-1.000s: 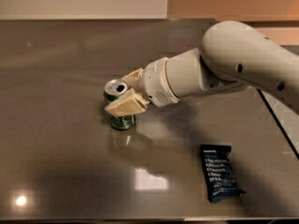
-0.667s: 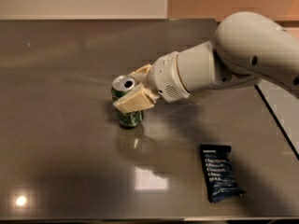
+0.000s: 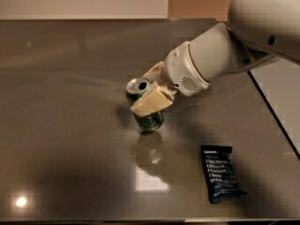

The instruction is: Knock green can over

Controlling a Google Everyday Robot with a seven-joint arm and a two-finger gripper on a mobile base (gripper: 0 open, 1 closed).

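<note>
The green can [image 3: 151,120] is on the dark grey table [image 3: 61,125] near its middle. It leans, with its silver top [image 3: 139,85] tipped up and to the left. My gripper [image 3: 143,95] comes in from the right on a white arm [image 3: 220,55]. Its beige fingers [image 3: 151,102] are closed on either side of the can's upper body. The near finger covers much of the can's side. The can's lower end is at the table surface, above its own reflection.
A dark blue snack packet [image 3: 220,173] lies flat at the front right. The table's right edge [image 3: 274,111] runs diagonally beside a pale floor. A wall stands behind the table's far edge.
The arm has shifted to the right and slightly toward the front, carrying the can with it. The can leans more than before.
</note>
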